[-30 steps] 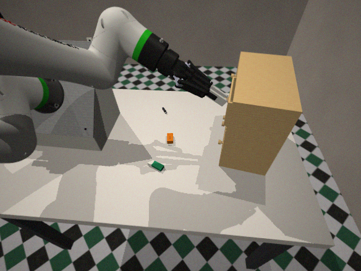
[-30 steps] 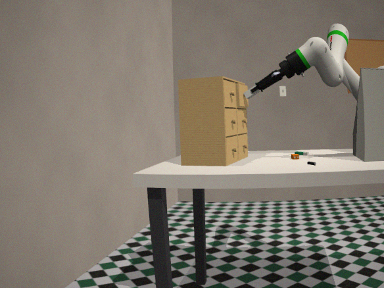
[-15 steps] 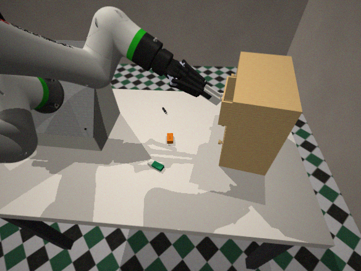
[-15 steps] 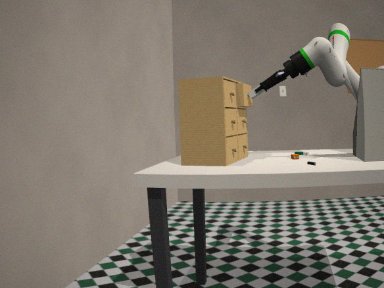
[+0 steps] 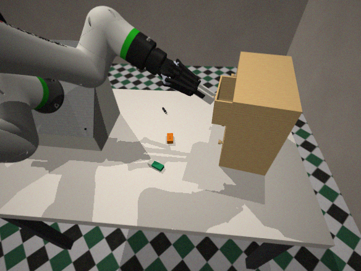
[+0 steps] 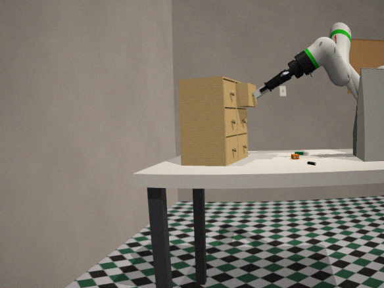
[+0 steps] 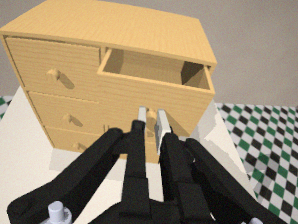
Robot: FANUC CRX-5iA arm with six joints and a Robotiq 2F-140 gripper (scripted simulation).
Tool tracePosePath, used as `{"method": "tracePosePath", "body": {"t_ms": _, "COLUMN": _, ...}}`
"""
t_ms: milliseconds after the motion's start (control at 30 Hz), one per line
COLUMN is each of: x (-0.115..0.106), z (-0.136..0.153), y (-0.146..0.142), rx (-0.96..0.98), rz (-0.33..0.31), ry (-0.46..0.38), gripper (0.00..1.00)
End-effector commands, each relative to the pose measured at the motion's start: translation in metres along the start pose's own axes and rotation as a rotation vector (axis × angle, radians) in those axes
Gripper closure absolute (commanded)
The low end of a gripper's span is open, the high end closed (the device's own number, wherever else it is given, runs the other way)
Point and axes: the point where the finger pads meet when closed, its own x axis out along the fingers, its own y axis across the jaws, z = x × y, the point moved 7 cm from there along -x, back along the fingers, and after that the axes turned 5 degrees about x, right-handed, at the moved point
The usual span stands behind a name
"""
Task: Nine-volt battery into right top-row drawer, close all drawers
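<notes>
The pale bench (image 5: 117, 198) (image 6: 263, 180) (image 7: 17, 145) stands on green, black and white checks (image 5: 207, 247) (image 6: 256, 273) (image 7: 265, 140). On it, the orange battery (image 5: 170, 138) (image 6: 295, 156) lies before the chest (image 5: 266, 83) (image 6: 204, 121) (image 7: 125, 27). The jaws (image 5: 210, 95) (image 6: 257, 93) pinch the knob (image 7: 151, 115) of its open top-right drawer (image 5: 219, 112) (image 6: 243, 95) (image 7: 150, 91). Plain grey-brown walls (image 5: 201, 34) (image 6: 263, 33) (image 7: 250, 50) lie beyond.

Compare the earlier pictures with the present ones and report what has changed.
The top right drawer has slid farther out of the chest, toward the robot's base. The jaws, around its knob, have drawn back the same way. The chest, the orange block, the green block and the small black item stayed put.
</notes>
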Motion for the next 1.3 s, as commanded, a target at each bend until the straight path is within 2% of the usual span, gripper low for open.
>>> {"method": "tracePosePath", "body": {"t_ms": 0, "x": -0.001, "z": 0.0, "y": 0.0, "rx": 0.0, "rz": 0.0, "ry": 0.0, "gripper": 0.92}}
{"method": "tracePosePath", "body": {"t_ms": 500, "x": -0.013, "z": 0.007, "y": 0.001, "rx": 0.0, "rz": 0.0, "ry": 0.0, "gripper": 0.92}}
{"method": "tracePosePath", "body": {"t_ms": 1267, "x": -0.015, "z": 0.009, "y": 0.001, "rx": 0.0, "rz": 0.0, "ry": 0.0, "gripper": 0.92}}
